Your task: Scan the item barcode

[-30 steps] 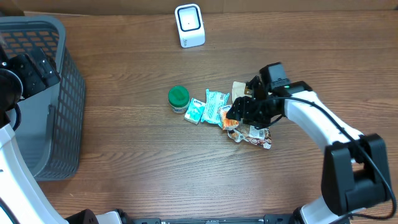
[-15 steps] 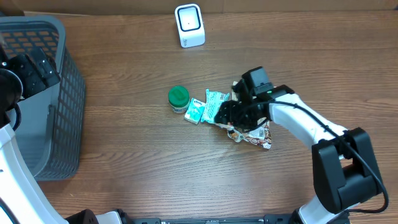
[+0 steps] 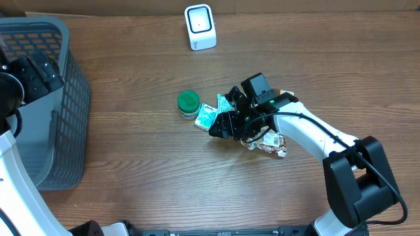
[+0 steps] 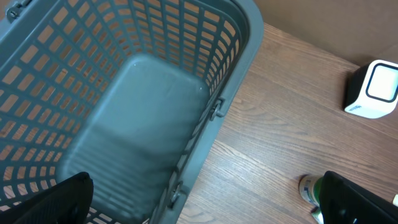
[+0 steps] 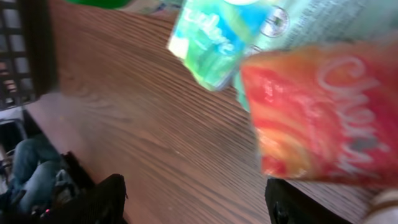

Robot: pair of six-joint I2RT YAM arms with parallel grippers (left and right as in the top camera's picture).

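A small pile of items lies mid-table: a green-lidded jar [image 3: 188, 101], teal packets [image 3: 206, 118] and a crumpled snack bag [image 3: 273, 145]. My right gripper [image 3: 223, 124] hangs open low over the pile's left part. In the right wrist view bare wood lies between its fingers [image 5: 99, 202], an orange-red packet [image 5: 317, 112] lies just beyond the right finger, and a teal packet [image 5: 211, 43] lies further off. The white scanner [image 3: 200, 27] stands at the back. My left gripper [image 4: 205, 186] stands open over the grey basket [image 4: 242, 37]. I can make out a barcode on the snack bag.
The grey basket [image 3: 65, 105] fills the table's left end, with my left arm [image 3: 33, 72] above it. Bare wood stretches between the basket and the pile. The left wrist view also catches the scanner [image 4: 373, 88] and the jar [image 4: 309, 188].
My right gripper has slid left across the pile, from the snack bag's side toward the teal packets, and its jaws have opened a little wider. The left arm has not moved.
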